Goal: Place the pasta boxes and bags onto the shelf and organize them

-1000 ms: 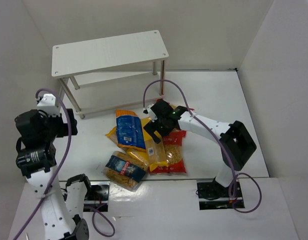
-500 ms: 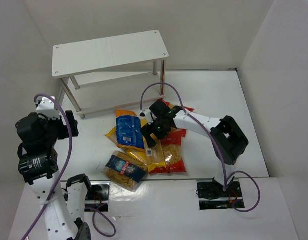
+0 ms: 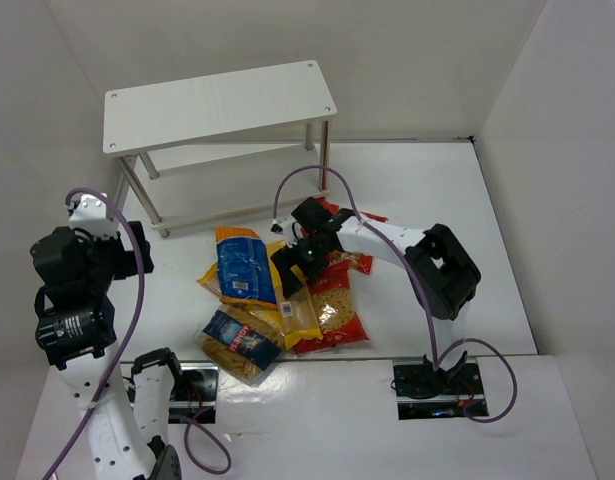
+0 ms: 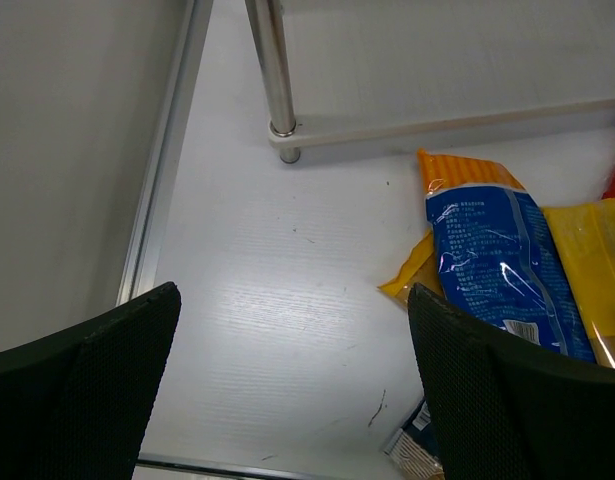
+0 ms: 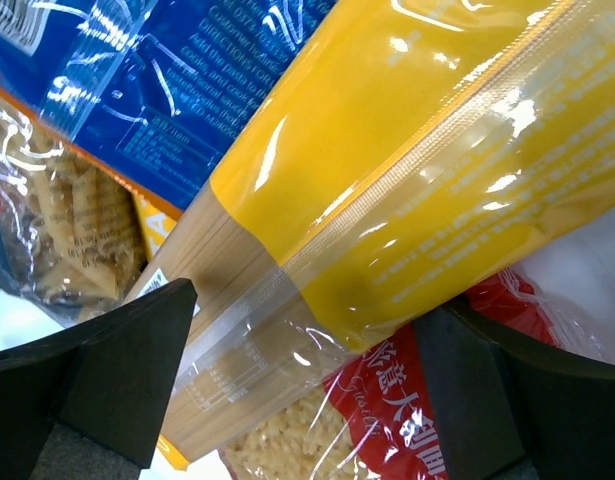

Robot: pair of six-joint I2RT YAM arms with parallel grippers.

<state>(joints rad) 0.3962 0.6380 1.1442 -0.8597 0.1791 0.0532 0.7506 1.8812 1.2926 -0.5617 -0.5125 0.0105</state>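
Observation:
The pasta packs lie in a pile on the table in front of the white two-tier shelf [image 3: 217, 100]. They are a yellow-orange pack with a blue label [image 3: 239, 265], a long yellow spaghetti pack [image 3: 299, 310], two red windowed bags [image 3: 337, 315] and a clear bag with a dark-blue label [image 3: 232, 343]. My right gripper [image 3: 297, 262] is low on the pile. It is open in the right wrist view [image 5: 307, 390], with one finger on each side of the spaghetti pack [image 5: 387, 170], which lies over a red bag [image 5: 427, 410]. My left gripper [image 4: 292, 390] is open and empty above bare table, left of the pile.
The shelf's front left leg [image 4: 275, 70] and lower board [image 4: 437, 125] stand just beyond my left gripper. The blue-label pack [image 4: 497, 270] lies to its right. White walls close in the table on the left, back and right.
My right gripper has come down and to the left onto the pile, and the packs have slid a little left. My left arm shifted slightly, then stayed still.

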